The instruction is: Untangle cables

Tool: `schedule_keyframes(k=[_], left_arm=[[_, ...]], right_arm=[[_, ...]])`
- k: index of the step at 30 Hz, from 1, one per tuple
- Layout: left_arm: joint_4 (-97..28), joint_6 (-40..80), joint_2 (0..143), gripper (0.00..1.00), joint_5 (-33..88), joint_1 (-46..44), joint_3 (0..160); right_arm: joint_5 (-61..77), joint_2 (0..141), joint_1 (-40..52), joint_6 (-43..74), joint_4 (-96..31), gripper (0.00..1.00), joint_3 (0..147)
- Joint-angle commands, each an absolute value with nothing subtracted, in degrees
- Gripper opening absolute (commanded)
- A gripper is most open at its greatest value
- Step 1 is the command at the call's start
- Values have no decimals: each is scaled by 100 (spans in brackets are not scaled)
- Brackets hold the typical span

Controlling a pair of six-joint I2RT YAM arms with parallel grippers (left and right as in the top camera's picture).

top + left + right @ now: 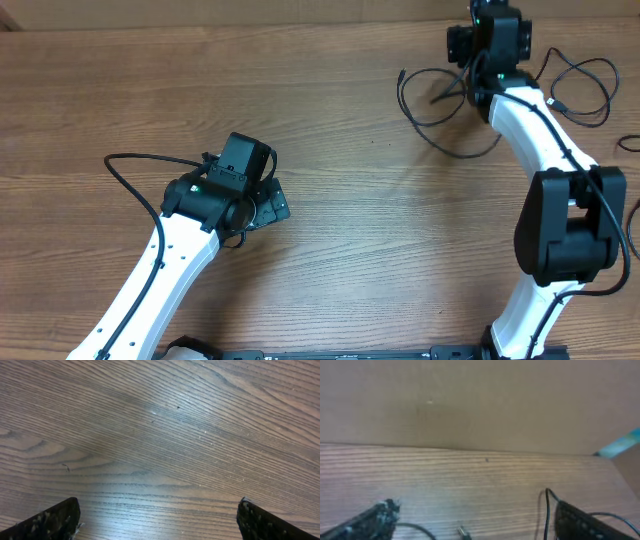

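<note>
Nearest me, the left arm slants up over the table (350,150), the left gripper (159,522) spread wide and holding nothing. Farther back, the right arm stretches to the table's far edge. The right gripper (477,521) is parted and empty, with the cables (402,95) looped loose on the table there.

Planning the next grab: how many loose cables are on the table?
2. A looped cable lies left of the right arm at its wrist; a second cable lies right of it. The arm may hide more, or a link between them.
</note>
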State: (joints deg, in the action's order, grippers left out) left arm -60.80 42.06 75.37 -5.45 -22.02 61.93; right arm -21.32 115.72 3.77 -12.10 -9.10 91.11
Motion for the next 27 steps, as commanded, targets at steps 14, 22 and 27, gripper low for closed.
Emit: schedule_keyframes(k=[14, 22, 27], left_arm=[[-6082, 4287, 7494, 100, -639, -2187, 6158], [-6082, 4287, 7494, 100, -637, -2187, 6158], [-6082, 4287, 7494, 100, -637, -2187, 6158]], right_arm=[[1317, 8739, 965, 1070, -5201, 100, 9714], [1396, 7677, 1061, 1096, -6331, 100, 9529], [740, 6858, 1059, 1179, -6355, 100, 8858]])
